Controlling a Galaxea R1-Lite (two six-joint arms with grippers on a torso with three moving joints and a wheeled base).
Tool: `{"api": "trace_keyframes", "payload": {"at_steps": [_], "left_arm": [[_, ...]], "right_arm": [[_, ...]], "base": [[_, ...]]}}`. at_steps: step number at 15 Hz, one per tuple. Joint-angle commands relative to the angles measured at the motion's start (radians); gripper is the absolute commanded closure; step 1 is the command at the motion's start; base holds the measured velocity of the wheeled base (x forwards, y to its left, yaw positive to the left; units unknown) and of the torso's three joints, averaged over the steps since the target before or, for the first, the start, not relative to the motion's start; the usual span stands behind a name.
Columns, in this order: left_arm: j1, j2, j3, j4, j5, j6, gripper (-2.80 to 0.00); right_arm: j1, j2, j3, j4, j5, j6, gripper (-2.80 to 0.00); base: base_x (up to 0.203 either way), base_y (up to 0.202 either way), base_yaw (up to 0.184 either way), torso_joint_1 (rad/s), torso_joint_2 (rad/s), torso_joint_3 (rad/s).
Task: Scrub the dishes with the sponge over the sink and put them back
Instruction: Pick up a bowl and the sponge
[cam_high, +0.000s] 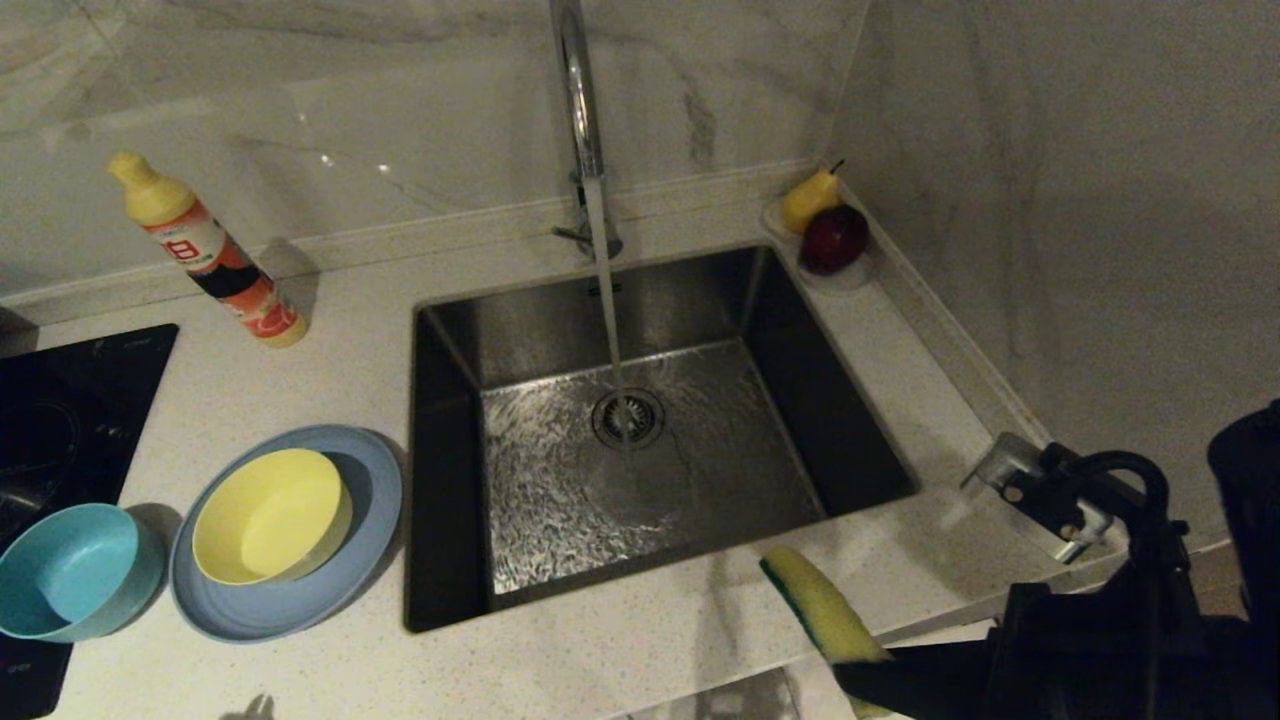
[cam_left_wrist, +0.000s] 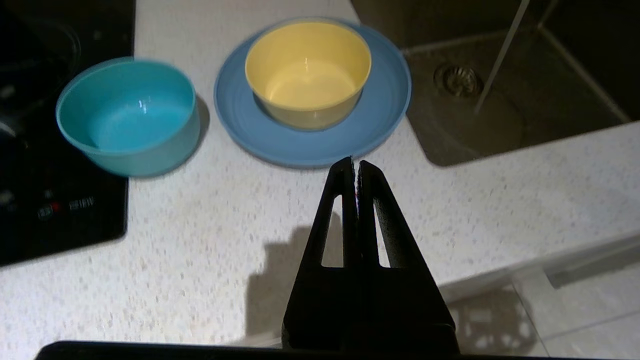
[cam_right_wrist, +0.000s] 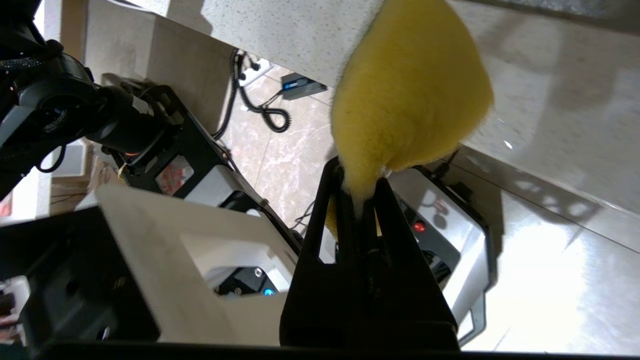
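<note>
Head view: the tap (cam_high: 578, 90) ran a steady stream onto the drain (cam_high: 627, 417) of the sink (cam_high: 470, 560), the basin floor wet. The dishes sat on the counter (cam_high: 330, 380) to the left of the sink: the yellow bowl (cam_high: 270, 515) inside the blue-grey plate (cam_high: 375, 500), the teal bowl (cam_high: 70, 570) just beside them, overlapping the black cooktop (cam_high: 60, 400). The right gripper (cam_high: 850, 675) came in low at the front counter edge, pinching the sponge (cam_high: 815, 600), which stuck up over the counter near the sink's front right corner. A soap bottle (cam_high: 210, 255) stood at the back, and a pear (cam_high: 808, 198) and an apple (cam_high: 833, 238) at the far right corner. Left wrist view: the left gripper (cam_left_wrist: 356, 162) hung above the front counter, jaws pressed together and empty, pointing at the plate's near rim. Likely trouble: no dish had been picked up yet, and lifting the plate with the bowl loose on it could tip the bowl off; the teal bowl could be nudged further onto the cooktop. Right wrist view: the right gripper held only the sponge's narrow end, the yellow bulk bulging free above the fingertips (cam_right_wrist: 381, 187). Such a shallow pinch might let the sponge twist or pull out under scrubbing pressure, more so once soaked. Running water could also splash off a dish.
</note>
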Motion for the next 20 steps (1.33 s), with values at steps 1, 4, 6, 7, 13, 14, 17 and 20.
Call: {"api": "trace_keyframes", "payload": {"at_steps": [1, 4, 6, 7, 13, 14, 17, 20], "left_arm": [[0.0, 0.0, 0.009, -0.002, 0.001, 0.001, 0.0], [0.001, 0.077, -0.214, 0.095, -0.004, 0.002, 0.0], [0.008, 0.205, -0.392, 0.147, 0.053, 0.006, 0.0], [0.016, 0.293, -0.455, 0.194, 0.171, 0.017, 0.0], [0.006, 0.67, -0.71, 0.24, 0.376, 0.053, 0.0], [0.007, 0.733, -0.736, 0.231, 0.387, 0.054, 0.0], [0.011, 0.921, -0.768, 0.203, 0.403, 0.05, 0.0], [0.056, 1.125, -0.789, 0.09, 0.406, 0.033, 0.0]], "right_arm": [[-0.001, 0.073, 0.005, -0.04, 0.013, 0.002, 0.0], [0.001, 0.061, -0.001, -0.043, 0.012, -0.005, 0.0], [-0.001, 0.049, -0.008, -0.045, 0.012, -0.006, 0.0], [-0.001, 0.047, -0.006, -0.045, 0.012, -0.008, 0.0], [-0.009, 0.018, -0.032, -0.043, 0.012, -0.029, 0.0], [-0.013, 0.019, -0.041, -0.041, 0.012, -0.036, 0.0], [-0.044, 0.025, -0.058, -0.039, 0.02, -0.033, 0.0], [-0.044, 0.045, -0.075, -0.038, 0.023, -0.033, 0.0]], "base": [[0.0, 0.0, 0.0, 0.0, 0.0, 0.0], [0.0, 0.0, 0.0, 0.0, 0.0, 0.0], [0.0, 0.0, 0.0, 0.0, 0.0, 0.0], [0.0, 0.0, 0.0, 0.0, 0.0, 0.0], [0.0, 0.0, 0.0, 0.0, 0.0, 0.0], [0.0, 0.0, 0.0, 0.0, 0.0, 0.0], [0.0, 0.0, 0.0, 0.0, 0.0, 0.0], [0.0, 0.0, 0.0, 0.0, 0.0, 0.0]]}}
